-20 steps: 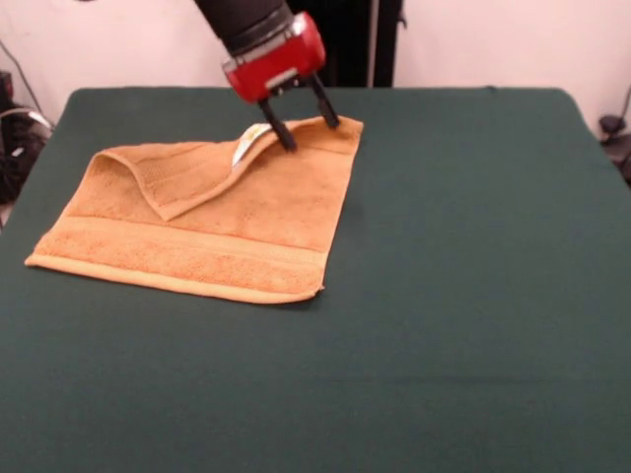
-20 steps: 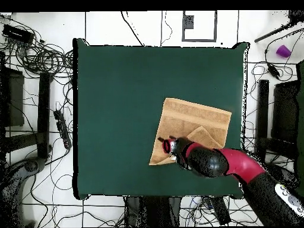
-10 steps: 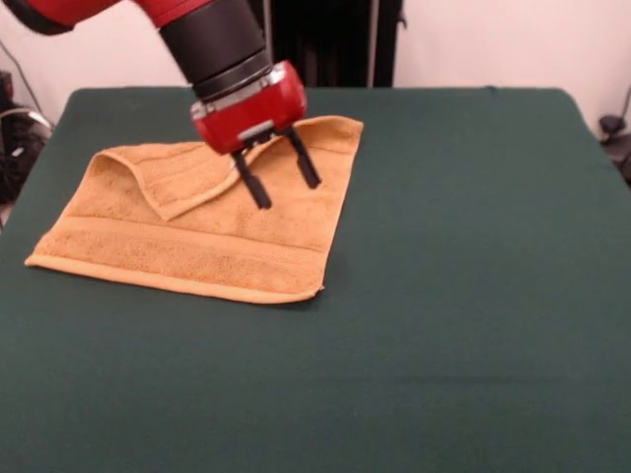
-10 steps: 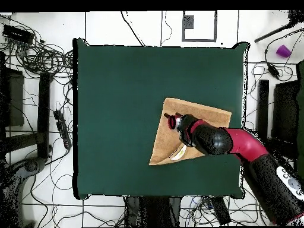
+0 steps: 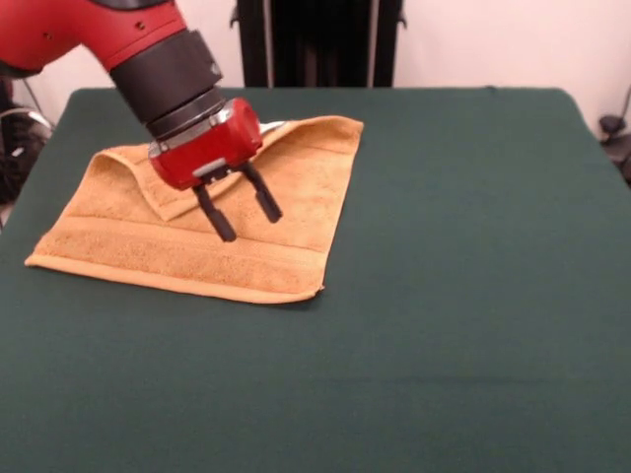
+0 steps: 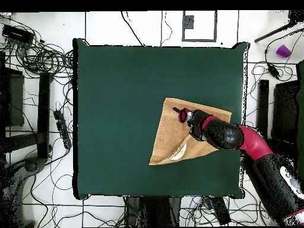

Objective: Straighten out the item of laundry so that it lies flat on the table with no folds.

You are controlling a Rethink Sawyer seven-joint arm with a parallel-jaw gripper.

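Observation:
The item of laundry (image 5: 197, 246), an orange-tan towel, lies on the green table (image 5: 473, 256) left of centre. A triangular flap (image 5: 163, 187) is folded over its far left part. A white label (image 5: 274, 126) peeks out at the far edge. My gripper (image 5: 246, 222) stands open over the towel's middle, just right of the flap, with nothing between its black fingers (image 5: 268, 205). Whether the tips touch the cloth I cannot tell. From overhead, the gripper (image 6: 177, 110) is over the towel (image 6: 169, 133), and the arm hides the towel's right side.
A dark stand (image 5: 315, 39) rises behind the table's far edge. Cables (image 6: 41, 56) lie on the floor around the table (image 6: 119, 89). A purple cup (image 6: 284, 51) sits off the table at the overhead view's top right.
The gripper moved from the towel's far edge by the label toward the towel's middle, staying open. The towel's shape and fold look the same.

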